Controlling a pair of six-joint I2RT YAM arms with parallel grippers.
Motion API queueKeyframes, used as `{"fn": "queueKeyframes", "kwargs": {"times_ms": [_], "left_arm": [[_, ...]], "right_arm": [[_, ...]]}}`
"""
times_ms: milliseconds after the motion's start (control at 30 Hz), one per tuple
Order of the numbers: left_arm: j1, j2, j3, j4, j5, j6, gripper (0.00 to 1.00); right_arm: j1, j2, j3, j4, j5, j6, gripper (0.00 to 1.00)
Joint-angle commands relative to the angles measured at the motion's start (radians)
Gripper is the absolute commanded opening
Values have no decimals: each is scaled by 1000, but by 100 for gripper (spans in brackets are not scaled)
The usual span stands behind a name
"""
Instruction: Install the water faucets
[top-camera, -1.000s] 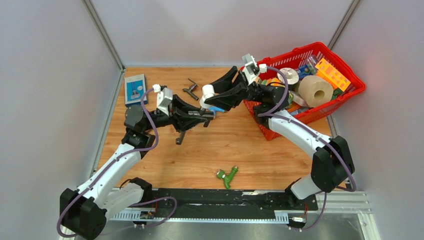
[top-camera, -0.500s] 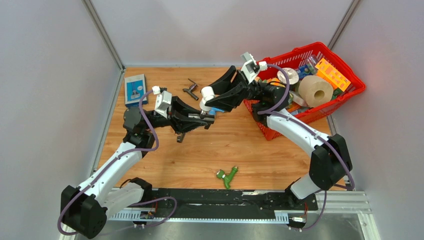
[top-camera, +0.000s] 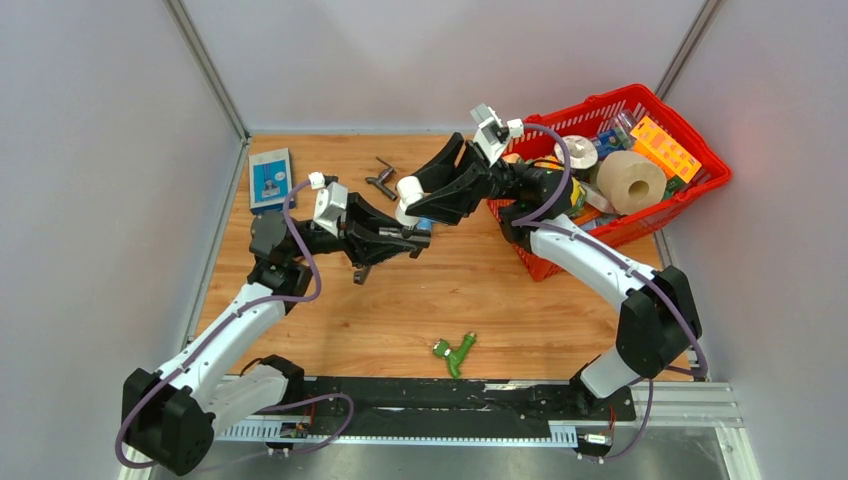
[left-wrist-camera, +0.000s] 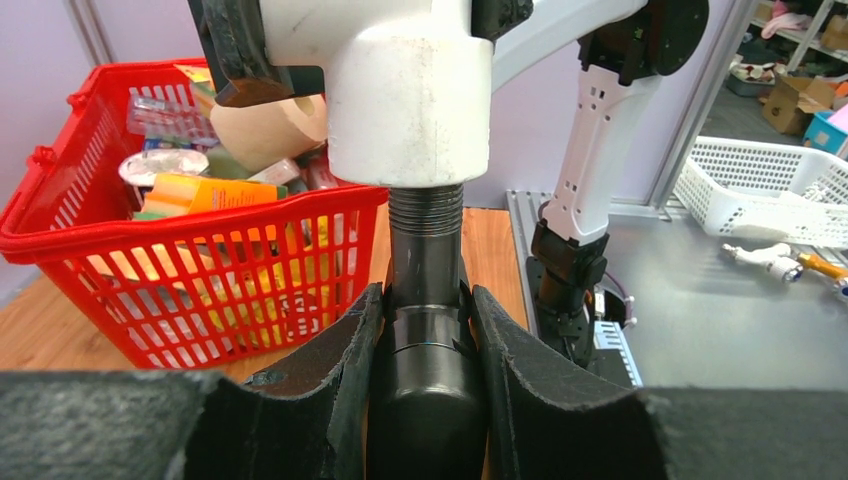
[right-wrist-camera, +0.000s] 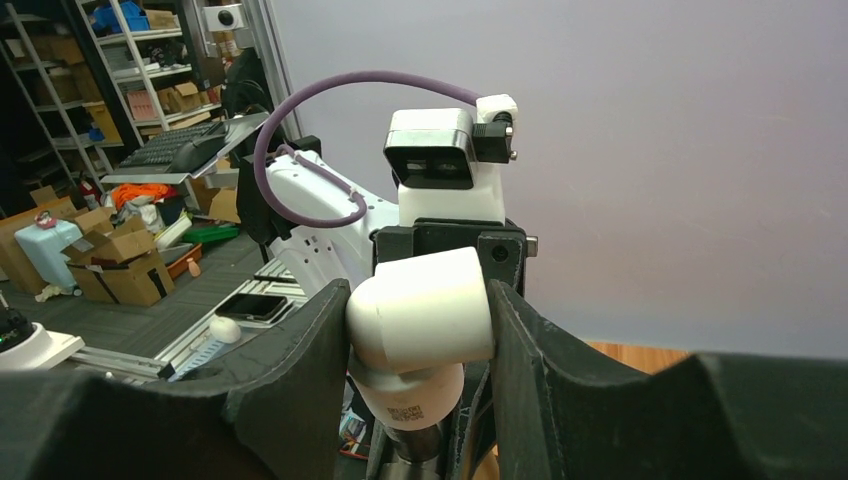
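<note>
Over the last second the right jaws, clenched on the white elbow fitting (right-wrist-camera: 420, 320), shifted a little toward 6 o'clock. The right wrist rolled with them, and its camera block sat further toward 10 o'clock than it had. The left jaws followed by a small amount, clenched hard on the body of the dark-grey faucet (left-wrist-camera: 425, 270), so the two pieces stayed joined in the air above the middle of the desk (top-camera: 500, 300).

In the left wrist view the faucet's threaded neck ran straight up into the mouth of the elbow, with a band of bare thread showing between the elbow's rim and the jaws. The faucet and the elbow looked in line, not cocked. The roll of the right wrist read as a turn of the elbow on the thread (a judgement, since how far it had bitten could not be seen). With thread still exposed, the joint was probably not seated yet. More turning seemed needed, likely with a fresh grip once the wrist ran out of travel.

The green faucet (top-camera: 455, 350) lay untouched at 6 o'clock, near the arm bases. A small dark metal piece (top-camera: 382, 180) lay at 12 o'clock. The red basket (top-camera: 690, 190) of assorted goods stood at 2 o'clock, just behind the right arm (top-camera: 600, 265).
</note>
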Motion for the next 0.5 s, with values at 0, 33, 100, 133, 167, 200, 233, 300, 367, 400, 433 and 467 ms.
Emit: {"fn": "queueKeyframes", "kwargs": {"times_ms": [0,33,100,133,167,200,233,300,367,400,433,467], "left_arm": [[-5,-44,58,77,-70,58,0],[-5,-53,57,77,-74,67,0],[-5,-61,50,77,-77,73,0],[-5,-67,47,77,-76,76,0],[-4,-70,44,77,-74,79,0],[-5,-75,41,76,-74,81,0],[-5,-76,40,76,-74,85,0],[-4,-78,40,76,-74,85,0],[-8,-78,41,74,-70,88,0],[-11,-78,41,76,-71,90,0],[-14,-76,46,74,-67,91,0],[-16,-72,49,74,-62,93,0]], "right_arm": [[7,-43,-12,-45,-32,-27,0],[7,-49,-18,-50,-29,-38,0],[5,-58,-26,-89,-24,-65,0],[5,-64,-26,-106,-23,-81,0],[5,-69,-26,-125,-23,-94,0],[5,-69,-26,-140,-23,-110,0],[5,-75,-26,-160,-20,-122,0],[5,-83,-26,-189,-9,-153,0],[5,-86,-29,-209,2,-170,0],[5,-87,-30,-218,6,-174,0],[7,-86,-29,-223,8,-177,0],[7,-84,-29,-223,9,-176,0]]}}
